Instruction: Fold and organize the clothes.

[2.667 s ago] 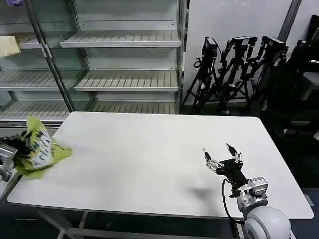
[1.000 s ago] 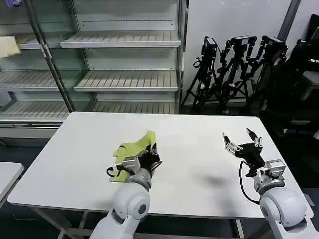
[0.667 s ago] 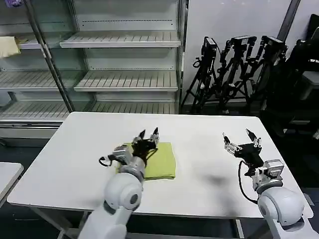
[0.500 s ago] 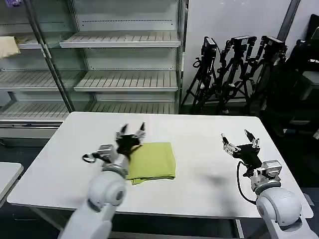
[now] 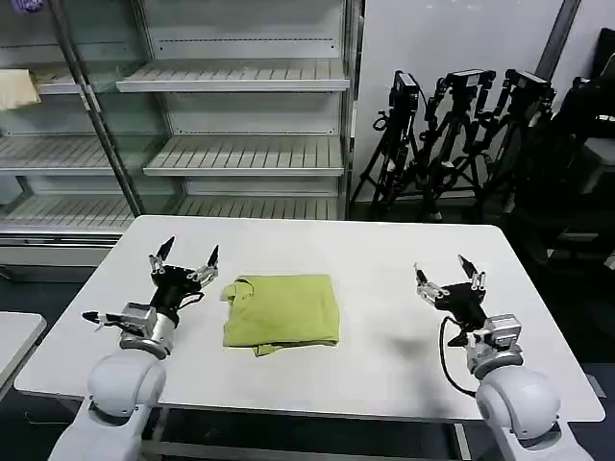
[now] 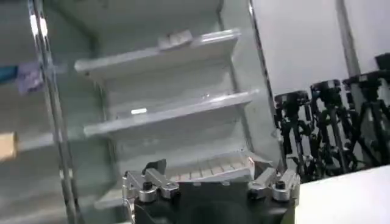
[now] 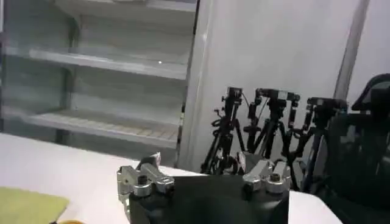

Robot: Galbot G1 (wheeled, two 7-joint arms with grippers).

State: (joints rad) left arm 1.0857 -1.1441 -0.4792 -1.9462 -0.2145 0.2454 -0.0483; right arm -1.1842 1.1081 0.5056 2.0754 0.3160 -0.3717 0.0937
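The clothes (image 5: 282,311), a lime yellow-green shirt, lie folded into a rough rectangle on the middle of the white table (image 5: 375,252). A corner of the clothes (image 7: 27,207) also shows in the right wrist view. My left gripper (image 5: 184,256) is open, raised above the table to the left of the shirt and apart from it, fingers pointing forward. My right gripper (image 5: 446,270) is open and empty over the right part of the table. In the wrist views, the left gripper (image 6: 210,173) and the right gripper (image 7: 198,167) each stand with their jaws spread wide and nothing between them.
Metal shelving (image 5: 240,144) stands behind the table. A pale cream cloth (image 5: 17,88) lies on an upper left shelf. Black tripods (image 5: 461,134) crowd the back right. A second white surface (image 5: 14,338) shows at the lower left.
My left gripper carried the shirt from the left edge to the table's middle, let it go there, then drew back left and opened. The right gripper shifted only slightly.
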